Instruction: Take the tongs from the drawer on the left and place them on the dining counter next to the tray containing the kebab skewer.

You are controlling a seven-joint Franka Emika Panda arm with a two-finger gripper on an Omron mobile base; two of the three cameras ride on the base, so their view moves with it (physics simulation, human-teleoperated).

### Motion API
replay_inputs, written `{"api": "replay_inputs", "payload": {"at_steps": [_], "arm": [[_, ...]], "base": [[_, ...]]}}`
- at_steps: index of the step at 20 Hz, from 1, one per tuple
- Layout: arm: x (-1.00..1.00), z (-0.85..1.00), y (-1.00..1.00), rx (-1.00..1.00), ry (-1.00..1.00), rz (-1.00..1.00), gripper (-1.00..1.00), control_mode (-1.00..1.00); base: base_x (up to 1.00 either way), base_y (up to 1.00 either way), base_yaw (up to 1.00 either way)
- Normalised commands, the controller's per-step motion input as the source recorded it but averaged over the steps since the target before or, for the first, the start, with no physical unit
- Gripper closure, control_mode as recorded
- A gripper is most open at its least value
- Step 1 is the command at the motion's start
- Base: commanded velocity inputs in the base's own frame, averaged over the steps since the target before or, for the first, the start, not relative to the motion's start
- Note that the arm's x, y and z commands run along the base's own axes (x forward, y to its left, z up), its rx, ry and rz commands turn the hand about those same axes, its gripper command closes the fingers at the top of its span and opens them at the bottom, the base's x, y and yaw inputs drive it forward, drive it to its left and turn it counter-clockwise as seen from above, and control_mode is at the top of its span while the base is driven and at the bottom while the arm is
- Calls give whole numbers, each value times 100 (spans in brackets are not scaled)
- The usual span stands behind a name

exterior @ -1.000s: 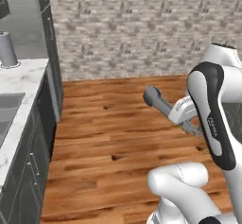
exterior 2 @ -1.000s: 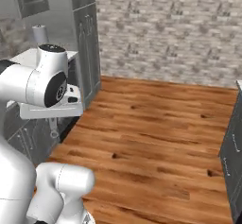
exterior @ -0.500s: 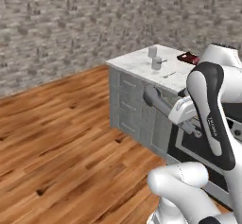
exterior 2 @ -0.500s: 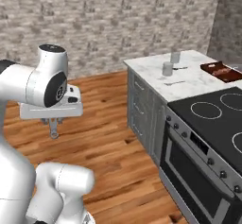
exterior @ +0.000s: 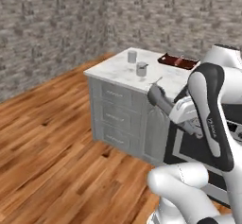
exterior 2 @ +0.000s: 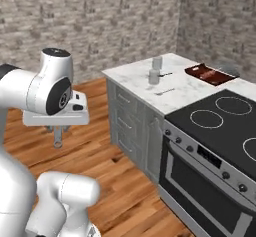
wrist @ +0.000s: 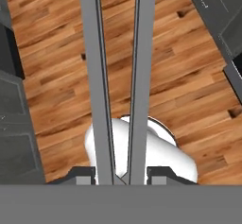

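Hand view: tongs (wrist: 118, 76) clamped between the claw (wrist: 120, 173) fingers, two grey arms running up the frame over wood floor, joined end low at the fingertips; grip appears centred at that joined end, arms spread slightly toward the top. Right base view: claw (exterior 2: 58, 137) hanging below the wrist, left of the bench and well apart from it, over floor; a slim grey piece, presumably the tongs, dangling beneath.

Dining bench (exterior 2: 185, 88) noted as white marble slab on grey panelled base; tray (exterior 2: 207, 73) lying at its far right end, dark reddish-brown; kebab skewer on it too small to confirm. Two small grey cups (exterior 2: 153, 76) standing mid-slab; a small silver utensil (exterior 2: 165, 91) lying on the near part, not the task item. Stove (exterior 2: 225, 118) adjoining the slab on the near right. Left base view: same tray (exterior: 178, 60) at the far end of the slab, arm partly masking the right side.

Progress judged: retrieval from drawer complete, tongs in transit; remaining: reach over the slab, lower beside the tray, release. Risk judged: long arms of the tongs swinging into the cups on approach.
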Motion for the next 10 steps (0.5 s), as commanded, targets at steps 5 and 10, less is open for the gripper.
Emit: {"api": "replay_inputs", "payload": {"at_steps": [5,10], "arm": [[0,0,0,0,0,0,100,100],[0,0,0,0,0,0,100,100]], "base": [[100,100,-3],[100,100,-12]]}}
